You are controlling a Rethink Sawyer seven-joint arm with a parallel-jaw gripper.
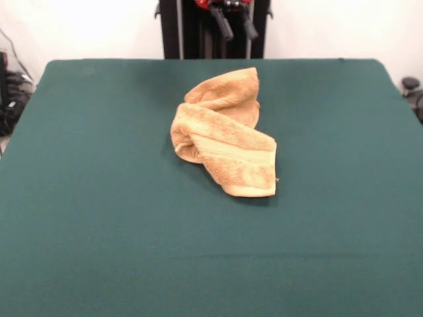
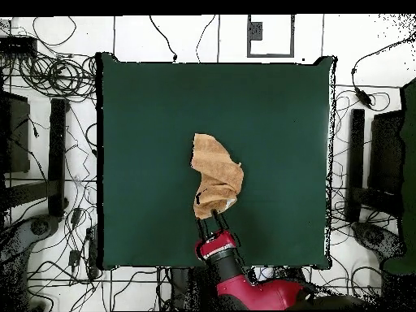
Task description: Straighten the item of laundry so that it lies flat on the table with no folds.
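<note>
The tan-orange towel [image 1: 225,135] lies crumpled and folded over itself near the middle of the dark green table [image 1: 99,198], a little toward the robot's side. A woven border band shows on its near end. In the overhead view the towel [image 2: 216,175] is a narrow bunched strip on the table [image 2: 276,122]. My gripper [image 1: 240,34] hangs at the top edge, above the table's far side and behind the towel, apart from it. Its two black fingers stand apart with nothing between them. In the overhead view the gripper [image 2: 213,221] is just beyond the towel's robot-side end.
The black pedestal [image 1: 211,30] stands behind the table's far edge. Cables [image 2: 49,73] and dark equipment [image 2: 378,162] lie on the floor on both sides of the table. Green cloth shows all around the towel.
</note>
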